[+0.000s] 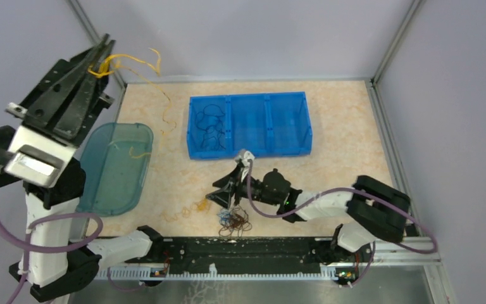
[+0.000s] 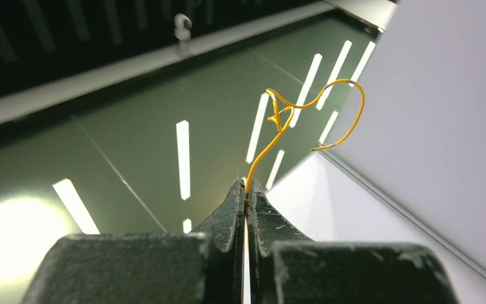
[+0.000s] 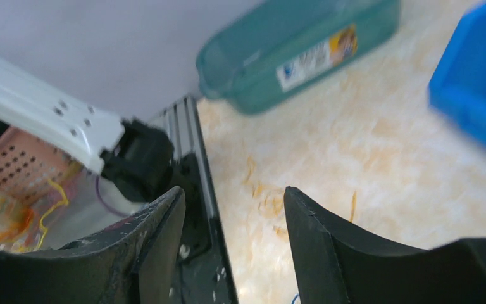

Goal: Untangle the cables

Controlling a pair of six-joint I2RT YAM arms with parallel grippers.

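The left end effector (image 1: 106, 41) hangs high up, well to the left of the bin (image 1: 272, 151) and beyond its far side, with its jaws pressed together on a yellow wire (image 1: 133, 60). In the left wrist view that end effector (image 2: 247, 185) pinches the yellow wire (image 2: 304, 114) right at its tips, and the wire rises from them into a small knotted loop. From the top, a thin strand trails down from the wire towards the bin's left end. The right end effector (image 1: 224, 199) sits low over the tabletop (image 1: 342, 114), just in front of the bin, with its jaws spread wide and nothing between them; its wrist view shows the end effector (image 3: 233, 193) with orange loops on the tabletop seen through the gap. Just nearer than it, farther from the bin, lies the tangle (image 1: 235, 221) of blue and dark brown wires. Orange loops (image 1: 190, 209) lie beside the tangle on the left. Dark wires (image 1: 210, 126) lie in the bin's left compartment. A teal tray (image 1: 101, 183) lies left of the bin and holds a short yellow piece (image 1: 140, 152).
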